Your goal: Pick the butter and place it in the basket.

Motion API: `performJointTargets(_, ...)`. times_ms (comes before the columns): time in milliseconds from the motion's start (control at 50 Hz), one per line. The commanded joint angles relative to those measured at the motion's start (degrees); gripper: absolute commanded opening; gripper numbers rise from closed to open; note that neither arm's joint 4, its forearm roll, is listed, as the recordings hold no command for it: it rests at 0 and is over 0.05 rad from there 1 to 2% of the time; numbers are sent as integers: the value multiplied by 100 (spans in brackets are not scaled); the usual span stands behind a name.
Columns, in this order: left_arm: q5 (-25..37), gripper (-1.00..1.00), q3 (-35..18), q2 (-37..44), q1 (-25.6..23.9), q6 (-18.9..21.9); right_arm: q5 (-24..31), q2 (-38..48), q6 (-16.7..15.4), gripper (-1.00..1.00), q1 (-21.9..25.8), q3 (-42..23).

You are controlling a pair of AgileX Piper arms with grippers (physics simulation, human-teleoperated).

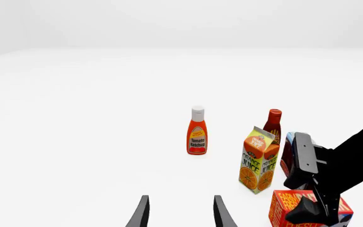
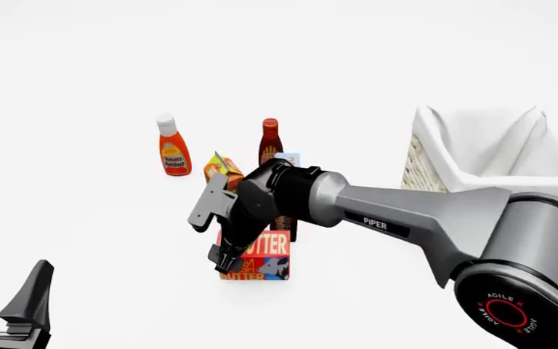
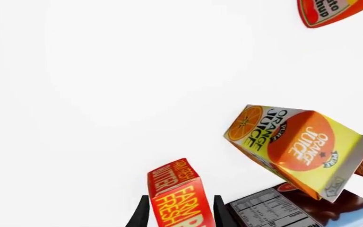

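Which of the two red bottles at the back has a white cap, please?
The tomato ketchup bottle, standing alone farthest left. The darker bottle behind the orange juice carton has a red cap.

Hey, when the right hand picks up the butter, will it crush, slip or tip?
The butter looks like a squat, flat-sided carton, so it probably stays stiff and sits stable rather than tipping. Its printed faces look smooth, so it might slip in a loose grip. The right hand straddles it, and the orange juice stands close, likely bumpable.

The right arm [image 2: 424,214] is showing a smooth grey shell lettered "PiPER" in white — black at the wrist and at the shoulder joint, which is wearing a red ring and "AGILEX". Both grippers' fingers [image 1: 142,215] are showing as black wedges.
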Motion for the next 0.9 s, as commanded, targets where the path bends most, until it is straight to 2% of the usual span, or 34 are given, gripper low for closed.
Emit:
performJointTargets(20, 0, 100, 0, 0, 0, 0, 8, 60, -13, 100, -35, 3)
performJointTargets(900, 0, 100, 0, 0, 0, 0, 79, 372, -51, 100, -115, -135)
